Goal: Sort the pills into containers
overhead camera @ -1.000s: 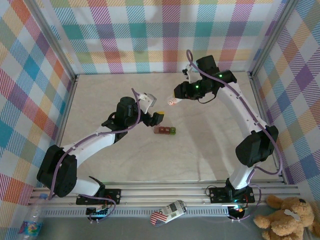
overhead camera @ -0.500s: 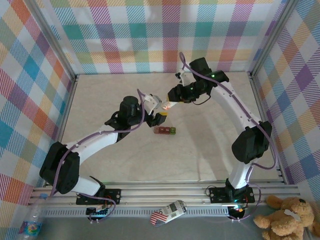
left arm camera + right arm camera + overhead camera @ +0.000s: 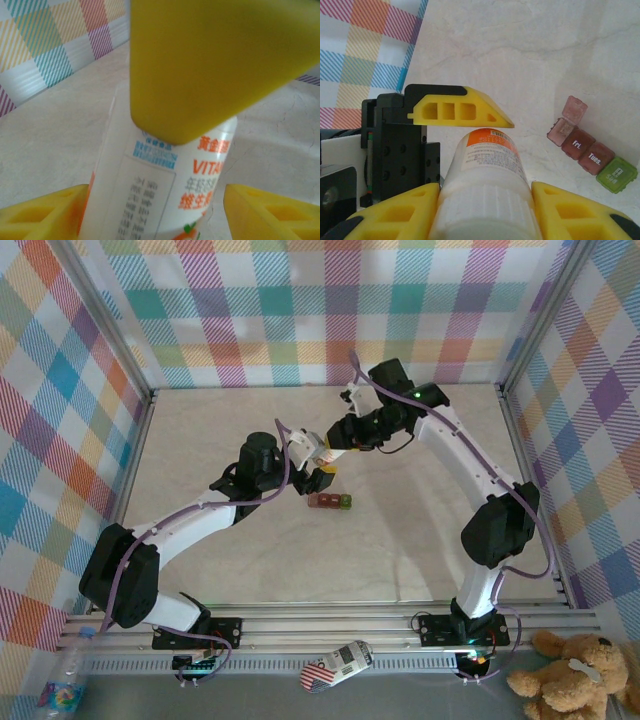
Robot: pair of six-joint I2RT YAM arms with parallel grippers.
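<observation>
Walls (image 3: 300,310) were pastel plaid on three sides, with aluminium posts (image 3: 108,320) at the back corners. Tabletop (image 3: 420,540) was pale marble-look, evenly lit, with soft shadows. A slotted aluminium rail (image 3: 330,625) ran along the near edge.

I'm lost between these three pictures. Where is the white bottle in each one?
Top external: bottle at the centre, just above the middle of the picture.
Left wrist: bottle at lower centre, its printed label facing the camera.
Right wrist: bottle at bottom centre, its orange end pointing away.
Shared landmark: the plaid wall, across the top from above and at upper left in both wrist views.
</observation>
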